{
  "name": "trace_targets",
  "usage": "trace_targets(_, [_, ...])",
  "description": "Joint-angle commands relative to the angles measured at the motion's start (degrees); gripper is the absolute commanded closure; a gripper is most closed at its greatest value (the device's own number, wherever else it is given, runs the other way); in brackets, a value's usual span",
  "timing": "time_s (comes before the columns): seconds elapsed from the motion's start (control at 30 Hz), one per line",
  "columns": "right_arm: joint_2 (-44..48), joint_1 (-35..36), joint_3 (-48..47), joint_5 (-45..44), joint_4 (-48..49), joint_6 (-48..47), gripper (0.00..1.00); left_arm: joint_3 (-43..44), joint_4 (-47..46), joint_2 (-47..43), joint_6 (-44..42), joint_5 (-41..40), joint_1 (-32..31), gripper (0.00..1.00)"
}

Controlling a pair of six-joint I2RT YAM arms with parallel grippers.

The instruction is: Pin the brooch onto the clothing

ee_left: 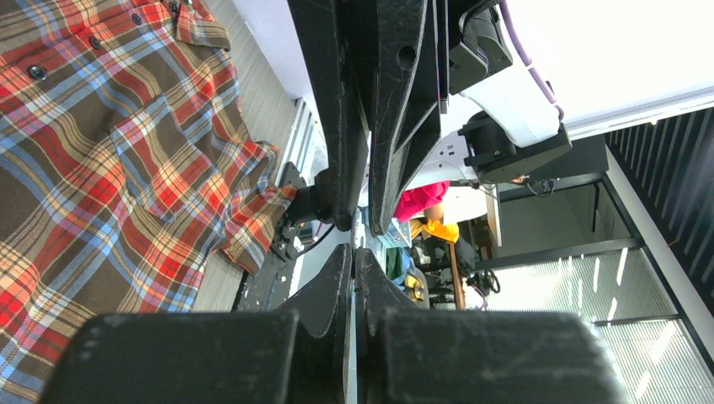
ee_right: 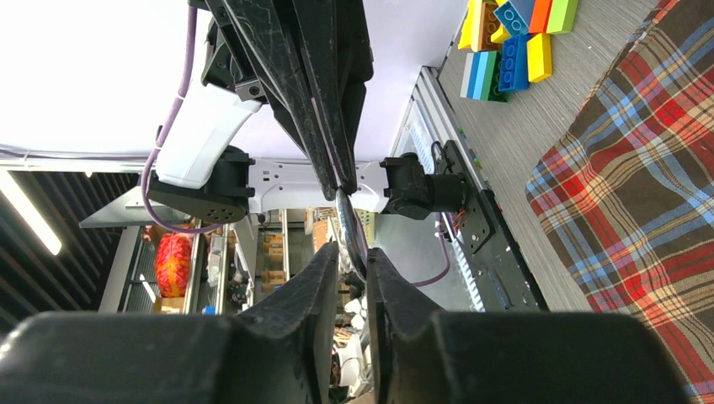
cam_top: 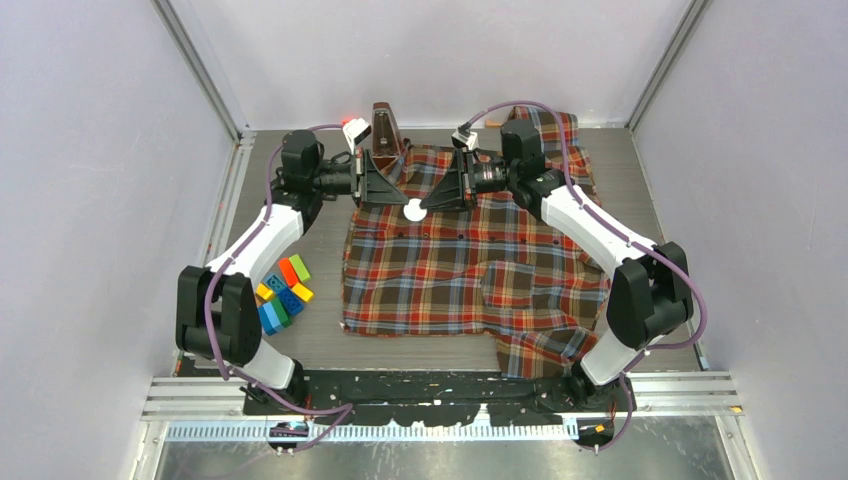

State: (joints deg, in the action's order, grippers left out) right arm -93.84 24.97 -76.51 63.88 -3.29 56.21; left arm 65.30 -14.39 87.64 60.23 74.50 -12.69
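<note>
White brooch (cam_top: pixel 414 210), a flat disc, hangs face-up well above the plaid shirt (cam_top: pixel 470 270) near its 12 o'clock collar end, clamped by the left pincer (cam_top: pixel 404 203) from 9 o'clock, right pincer (cam_top: pixel 426 207) closing from 3, equally near.

The shirt (cam_top: pixel 470 270) is plaid in red, brown and light blue; the brooch (cam_top: pixel 414 210) is white.

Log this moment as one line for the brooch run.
left pincer: shut on brooch | right pincer: closing on brooch | brooch: held over shirt, not yet pinned
</note>
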Motion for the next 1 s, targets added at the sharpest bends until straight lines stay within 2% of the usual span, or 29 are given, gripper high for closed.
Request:
trace_targets(0.0, [1.11, 0.26, 0.36, 2.32, 4.93, 1.60, 0.77, 0.57, -2.65, 0.81, 0.58, 0.44, -0.23, 1.00])
trace_targets(0.33, [1.32, 0.39, 0.77, 0.93, 6.05, 1.99, 0.99, 0.77, -2.66, 1.22, 0.51, -0.43, -0.23, 1.00])
trace_targets(0.37, [1.48, 0.36, 0.64, 0.30, 5.86, 1.68, 0.99, 0.76, -2.74, 1.23, 0.51, -0.99, -0.25, 0.96])
trace_targets(0.4, [1.93, 0.28, 0.52, -1.38, 4.66, 0.45, 0.99, 0.84, -2.79, 1.17, 0.52, -1.63, -0.23, 0.84])
trace_targets(0.43, [2.23, 0.27, -0.08, -3.43, 1.63, -0.67, 0.99, 0.95, -2.87, 0.99, 0.42, -2.43, -0.16, 0.65])
trace_targets(0.5, [3.36, 0.14, -0.96, -7.34, -1.78, -4.04, 0.99, 0.97, -2.92, 0.39, 0.10, -4.86, -0.14, 0.38])
trace_targets(0.53, [4.14, 0.03, -1.04, -8.67, -2.24, -5.35, 0.99, 0.97, -2.59, 0.09, -0.30, -6.53, -0.10, 0.28])
trace_targets(0.57, [4.65, -0.08, -0.81, -12.08, -2.57, -5.73, 0.99, 0.91, -2.16, -0.19, -0.86, -8.36, -0.06, 0.23])
trace_targets(0.63, [6.42, -0.28, 0.96, -19.01, 0.60, -4.20, 0.99, 0.34, -2.70, -0.79, -1.25, -13.02, -0.06, 0.19])
trace_targets(0.77, [9.48, -0.21, 3.86, -27.74, 9.05, 0.14, 0.99, -1.43, -12.90, -1.51, 5.11, -21.00, -1.12, 0.15])
trace_targets(0.87, [10.94, -0.11, 4.42, -32.17, 11.00, 0.44, 0.99, 0.53, -8.58, -2.53, 2.37, -26.90, -3.93, 0.20])
trace_targets(0.97, [12.73, -0.12, 5.56, -36.00, 14.82, 1.63, 0.99, 0.89, -10.20, -2.91, 4.38, -31.51, -6.67, 0.22])
